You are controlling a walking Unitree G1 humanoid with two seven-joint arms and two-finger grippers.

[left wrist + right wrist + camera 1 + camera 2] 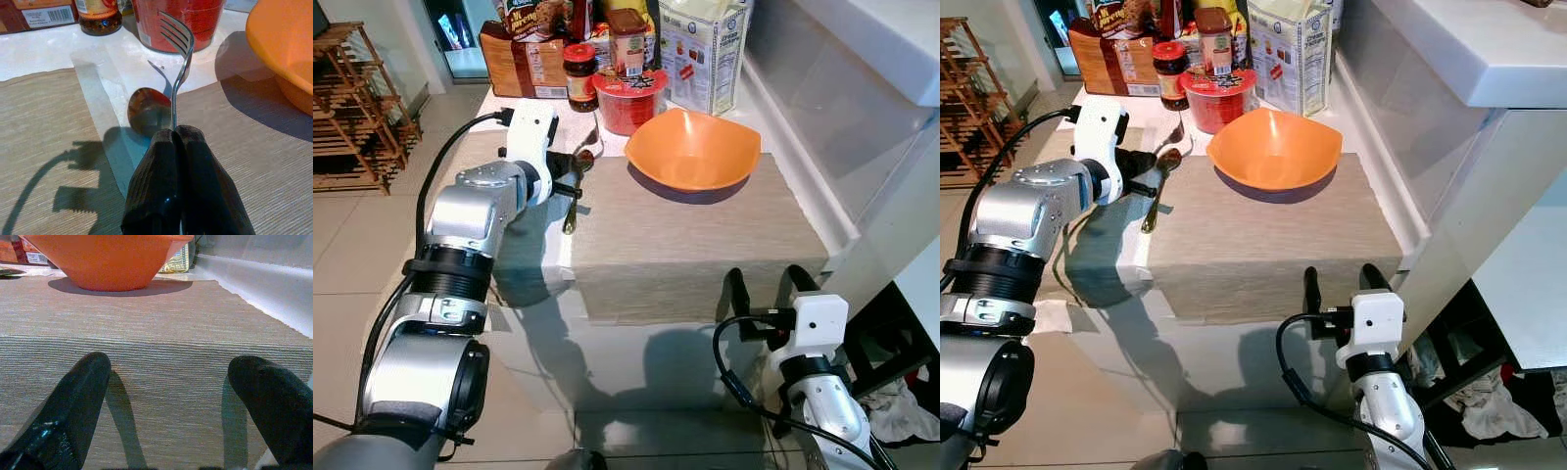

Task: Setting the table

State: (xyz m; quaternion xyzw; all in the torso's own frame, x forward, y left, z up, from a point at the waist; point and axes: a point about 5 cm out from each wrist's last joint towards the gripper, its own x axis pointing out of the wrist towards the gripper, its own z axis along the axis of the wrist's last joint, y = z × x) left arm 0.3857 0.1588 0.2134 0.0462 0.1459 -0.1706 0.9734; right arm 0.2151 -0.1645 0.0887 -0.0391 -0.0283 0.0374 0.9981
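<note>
Between the left gripper's (178, 147) clenched fingers: a fork (180, 58), unplaced.
Beyond it, orange bowl (693, 149) set on placemat (705, 235); spoon (148, 110) beneath; right gripper (171, 396) released, idle.

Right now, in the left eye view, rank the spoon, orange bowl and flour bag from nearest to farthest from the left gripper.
1. Spoon: right at the left gripper, which is shut on a fork.
2. Orange bowl: to its right, on the placemat.
3. Flour bag: behind the bowl, at the counter's back.
</note>
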